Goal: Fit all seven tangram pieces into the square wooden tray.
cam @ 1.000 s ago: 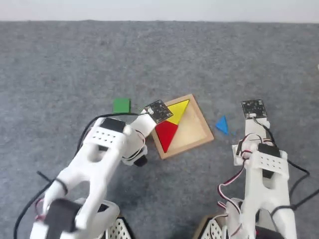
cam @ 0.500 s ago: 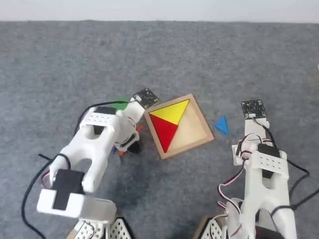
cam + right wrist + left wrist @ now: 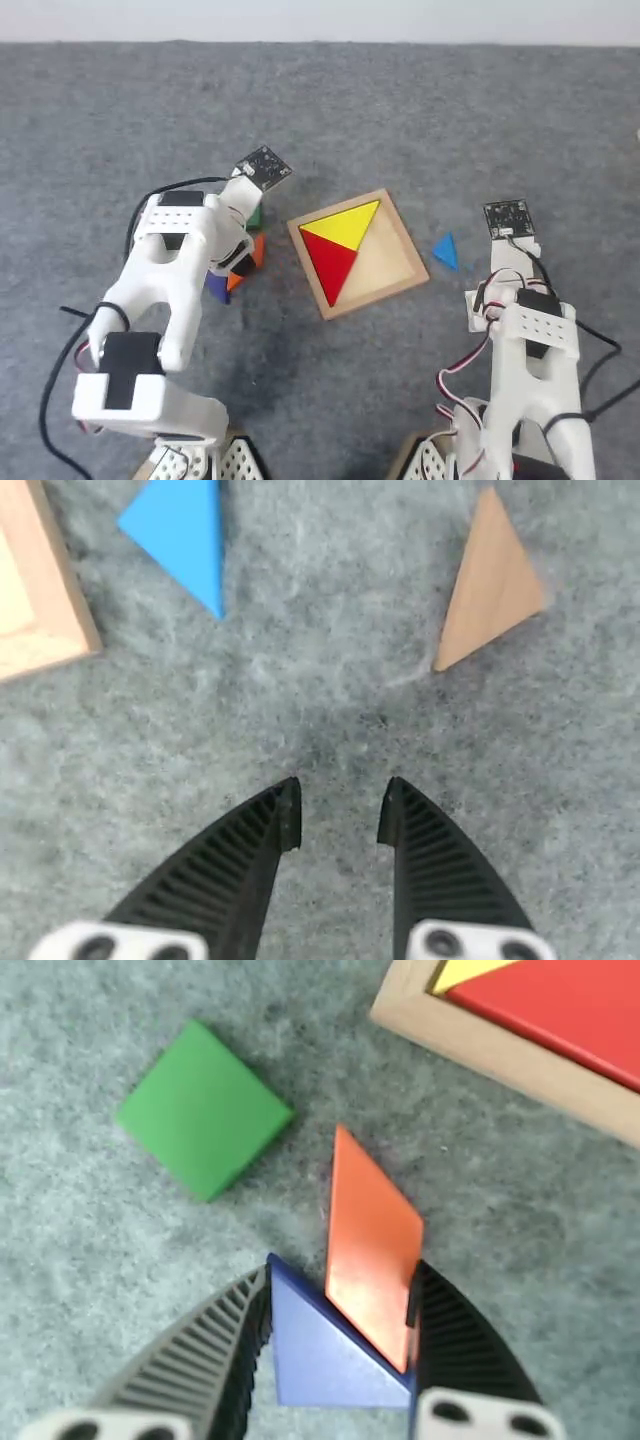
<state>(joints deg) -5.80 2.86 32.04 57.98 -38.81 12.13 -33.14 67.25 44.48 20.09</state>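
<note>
Left gripper [image 3: 340, 1280] is part open astride the orange piece [image 3: 372, 1250] and blue triangle [image 3: 320, 1360], left of centre in the high view. Right gripper [image 3: 340, 792] is narrowly parted over carpet [image 3: 330, 700].

**High view.** A fixed camera above the grey felt-covered table [image 3: 120, 110] looks steeply down from the side of the arm bases [image 3: 190, 455]. It is far enough off to take in both arms and the whole wooden tray [image 3: 392, 262].

**Left wrist view.** A camera on the left arm's wrist is aimed down past the left gripper [image 3: 340, 1272], close to the felt. It shares one tray corner and the orange parallelogram [image 3: 372, 1250] with the high view.

**Right wrist view.** This camera is equally close and is aimed down past the right gripper [image 3: 341, 784]. It shares a tray edge and the light blue triangle [image 3: 180, 535] with the high view.
</note>
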